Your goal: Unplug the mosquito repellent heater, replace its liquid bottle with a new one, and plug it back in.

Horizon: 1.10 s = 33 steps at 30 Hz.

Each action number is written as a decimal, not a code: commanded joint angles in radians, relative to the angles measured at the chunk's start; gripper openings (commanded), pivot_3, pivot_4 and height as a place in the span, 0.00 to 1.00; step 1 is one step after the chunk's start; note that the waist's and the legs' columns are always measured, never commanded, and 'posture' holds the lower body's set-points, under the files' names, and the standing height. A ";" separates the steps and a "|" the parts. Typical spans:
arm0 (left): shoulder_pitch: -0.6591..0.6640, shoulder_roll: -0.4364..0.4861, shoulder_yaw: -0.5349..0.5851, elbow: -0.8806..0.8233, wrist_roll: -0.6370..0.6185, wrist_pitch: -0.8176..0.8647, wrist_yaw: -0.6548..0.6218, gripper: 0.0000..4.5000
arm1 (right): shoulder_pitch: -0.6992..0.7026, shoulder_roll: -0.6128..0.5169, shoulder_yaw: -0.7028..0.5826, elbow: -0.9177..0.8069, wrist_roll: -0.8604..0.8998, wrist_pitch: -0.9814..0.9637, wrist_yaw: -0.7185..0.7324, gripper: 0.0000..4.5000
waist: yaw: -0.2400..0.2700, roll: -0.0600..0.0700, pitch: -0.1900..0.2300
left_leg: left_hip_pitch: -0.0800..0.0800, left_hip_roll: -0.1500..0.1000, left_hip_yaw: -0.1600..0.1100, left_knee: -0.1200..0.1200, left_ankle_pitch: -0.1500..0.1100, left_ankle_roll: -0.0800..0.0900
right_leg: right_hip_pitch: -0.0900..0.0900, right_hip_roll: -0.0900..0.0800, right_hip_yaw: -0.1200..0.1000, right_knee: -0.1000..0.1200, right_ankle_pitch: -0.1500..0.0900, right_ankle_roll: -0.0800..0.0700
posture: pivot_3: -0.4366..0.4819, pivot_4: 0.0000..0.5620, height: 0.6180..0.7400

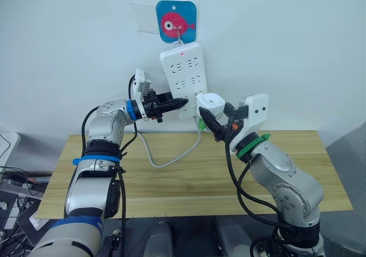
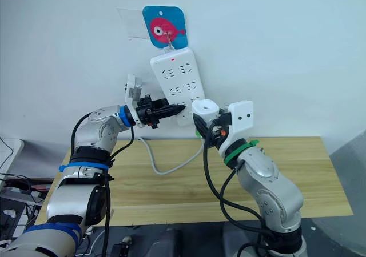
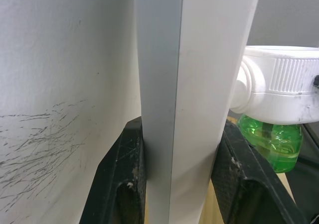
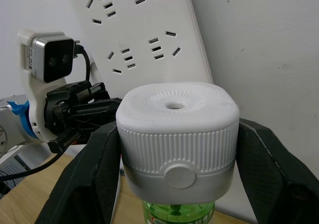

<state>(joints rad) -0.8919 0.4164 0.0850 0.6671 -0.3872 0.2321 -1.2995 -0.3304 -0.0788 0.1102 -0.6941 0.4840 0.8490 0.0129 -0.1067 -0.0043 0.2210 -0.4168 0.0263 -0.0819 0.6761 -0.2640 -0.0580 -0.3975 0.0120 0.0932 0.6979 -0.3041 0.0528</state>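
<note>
One white mosquito repellent heater sits clamped between the two black fingers of the right pincer, raised above the table and just beside the lower edge of the hanging power strip. Its body is a rounded block with a ribbed band around the sides, a round button on the near face and a small hole ringed by fine radial ridges on top. A green liquid bottle hangs from its underside, so the long axis runs upright: vent face up, bottle down.

The left wrist view shows the heater from the side, with a round white stub reaching toward the strip's face; whether it touches cannot be told. That view also shows the left pincer with its fingers pressed on either flat side of the power strip's edge, clamped on it, the wall just behind.

The right wrist view gives the heater's top and the strip's rows of sockets beyond the pincer, plus the other arm's camera housing.

From the head views, a white cable trails from the strip down across the table, and a blue hook plate with a pink fish carries the strip on the wall.
</note>
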 commanded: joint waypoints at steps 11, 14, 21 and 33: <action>0.007 0.008 0.001 -0.072 -0.015 0.009 0.001 0.29 | -0.051 0.006 0.033 0.050 -0.095 -0.073 -0.005 0.64 | -0.001 0.000 0.000 | 0.000 0.000 0.000 0.000 0.000 0.000 | -0.001 0.000 0.000 0.001 0.000 0.000 | 0.41 0.33 1.00; 0.011 0.008 0.001 -0.083 -0.019 0.016 0.005 0.29 | -0.049 0.008 0.050 0.079 -0.132 -0.105 -0.007 0.64 | 0.000 0.000 0.000 | 0.000 0.000 0.001 0.000 0.000 0.000 | -0.002 0.000 0.001 0.001 0.000 0.000 | 0.41 0.33 1.00; 0.017 0.005 0.006 -0.103 -0.029 0.043 0.012 0.29 | -0.037 0.039 0.096 0.120 -0.190 -0.165 -0.010 0.64 | 0.000 0.000 0.000 | 0.000 0.000 0.002 0.000 0.000 0.000 | -0.003 0.000 0.002 0.003 0.000 0.000 | 0.42 0.35 1.00; 0.029 -0.004 0.010 -0.130 -0.033 0.064 0.018 0.29 | -0.060 0.085 0.174 0.248 -0.323 -0.257 -0.020 0.64 | -0.003 0.000 0.000 | 0.000 0.001 0.003 0.000 0.001 -0.001 | -0.006 0.001 0.004 0.008 0.000 0.000 | 0.43 0.36 1.00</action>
<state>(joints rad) -0.8555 0.4347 0.1010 0.5879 -0.3758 0.2784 -1.2461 -0.3552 -0.0121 0.2800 -0.4920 0.1980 0.5947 0.0177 -0.1093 -0.0044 0.2210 -0.4166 0.0273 -0.0793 0.6763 -0.2635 -0.0588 -0.4041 0.0135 0.0968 0.7064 -0.3042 0.0527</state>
